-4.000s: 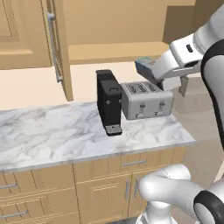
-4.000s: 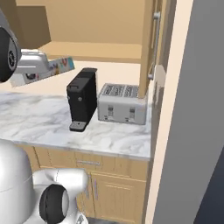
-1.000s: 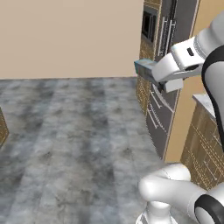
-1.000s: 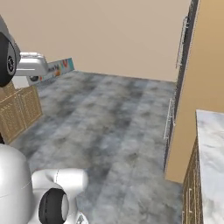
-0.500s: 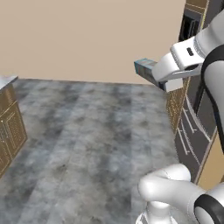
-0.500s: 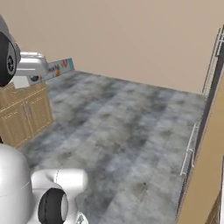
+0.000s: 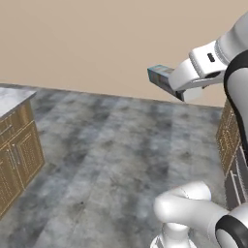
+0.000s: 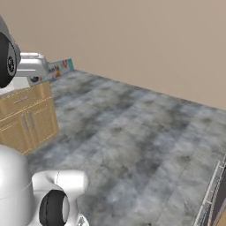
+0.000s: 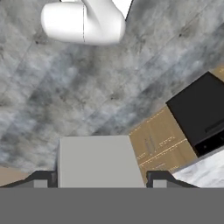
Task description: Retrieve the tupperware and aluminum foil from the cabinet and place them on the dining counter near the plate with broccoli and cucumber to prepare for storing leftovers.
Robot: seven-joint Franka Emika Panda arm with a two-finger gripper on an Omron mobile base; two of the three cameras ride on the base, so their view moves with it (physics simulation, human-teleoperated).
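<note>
grey stone floor [image 7: 97,145] spreads beneath the base, a wood cabinet [image 7: 14,145] at its left. pincer [image 7: 181,89] stands wide, clamped on the aluminum foil box [image 7: 162,78], whose long axis runs crosswise between the fingertips [image 9: 41,178].

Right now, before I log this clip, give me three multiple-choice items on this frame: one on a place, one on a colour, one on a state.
1. Where is the aluminum foil box?
A. on the floor
B. between the fingers of the gripper
C. on the counter

2. What colour is the floor?
A. mottled grey
B. red
C. white

3. How does the gripper stand?
A. closed on the box
B. wide open and empty
C. shut on nothing

Answers: 1 B, the hand view shows the box between both fingertips; 2 A, grey stone pattern; 3 A, a finger sits at each side of the box.
</note>
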